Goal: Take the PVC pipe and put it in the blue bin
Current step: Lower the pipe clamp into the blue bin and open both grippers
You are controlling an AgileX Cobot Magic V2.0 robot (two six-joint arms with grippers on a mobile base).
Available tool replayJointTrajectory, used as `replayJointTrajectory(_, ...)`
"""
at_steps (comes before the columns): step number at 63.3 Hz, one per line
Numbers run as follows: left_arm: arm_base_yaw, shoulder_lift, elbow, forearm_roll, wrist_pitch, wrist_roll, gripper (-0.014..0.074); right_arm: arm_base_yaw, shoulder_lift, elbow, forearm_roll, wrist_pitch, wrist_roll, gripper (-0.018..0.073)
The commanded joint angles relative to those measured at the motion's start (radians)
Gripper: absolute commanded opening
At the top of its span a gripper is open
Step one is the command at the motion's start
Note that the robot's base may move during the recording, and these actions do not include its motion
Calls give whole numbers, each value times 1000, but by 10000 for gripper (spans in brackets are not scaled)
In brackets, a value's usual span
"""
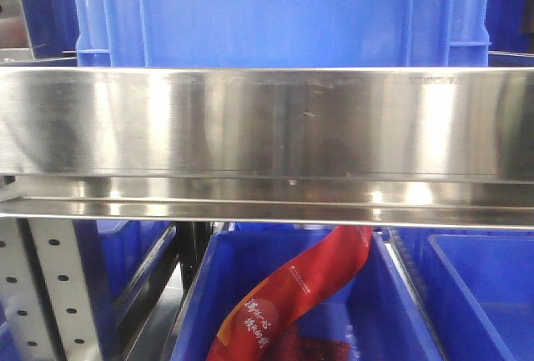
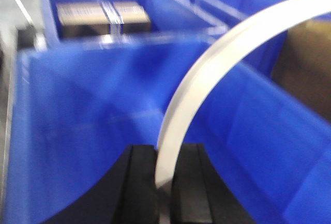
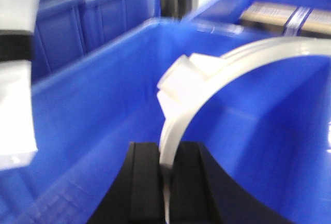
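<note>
Jaws of the left gripper (image 2: 164,152): two flat black fingers (image 2: 142,182), pressed shut on the PVC pipe (image 2: 207,74), which sits in the thin gap between them.
Jaws of the right gripper (image 3: 165,151): two flat black fingers too, pressed shut on the PVC pipe in the same way.
Where the pipe is: up in the air over the inside of the blue bin (image 2: 77,131).
Pipe look: thin, smooth white plastic, bent in one long curve like a rainbow.
Pipe cut off: in both wrist views it bends away to the right and runs off the picture edge.
Squared end (image 3: 178,84): a chunky white block on the pipe, just above the right gripper; too blurry to make out a hole.
Blue bin look: smooth blue plastic with straight walls, right under both grippers. Its near part is hidden behind the black fingers.
Cardboard box (image 2: 103,14): brown and flat, with pale straps across the top, in another blue tub behind the blue bin's far wall.
Brown board (image 2: 305,63): flat and dull, past the blue bin's right wall. It is cut off and hard to name.
White blur (image 3: 15,79): a big pale shape with a black band, at the blue bin's left wall; too fuzzy to name.
Steel rail (image 1: 267,119): shiny flat metal across the whole front view, hiding what is behind it.
Blue crate (image 1: 275,11): ribbed plastic over the steel rail, with its top cut off.
Red packet (image 1: 292,303): shiny red with white letters, leaning in a blue tub. I cannot tell if that tub is the blue bin.
</note>
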Motion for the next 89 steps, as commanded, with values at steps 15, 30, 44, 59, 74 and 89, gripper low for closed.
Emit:
replayJointTrajectory(15,-6,45,-17,-7,-15,-8,78,2,39,-11,17,-15,-10,2)
replayJointTrajectory(30,-6,45,-17,-7,-13,-8,342,2,42,-11,17,-17,-10,274)
replayJointTrajectory(44,-6,41,-25,-9,25,-8,337,2,32,-11,17,-6,-10,270)
replayJointTrajectory(59,-6,13,-51,-13,90,-8,200,2,-22,-11,17,0,-10,92)
replayJointTrajectory(74,-6,11,-51,-8,97,-8,-111,2,-16,-11,17,4,-10,-168)
replayJointTrajectory(89,-6,-84,-51,-54,141,-8,-111,2,-110,-8,23,60,-10,-168)
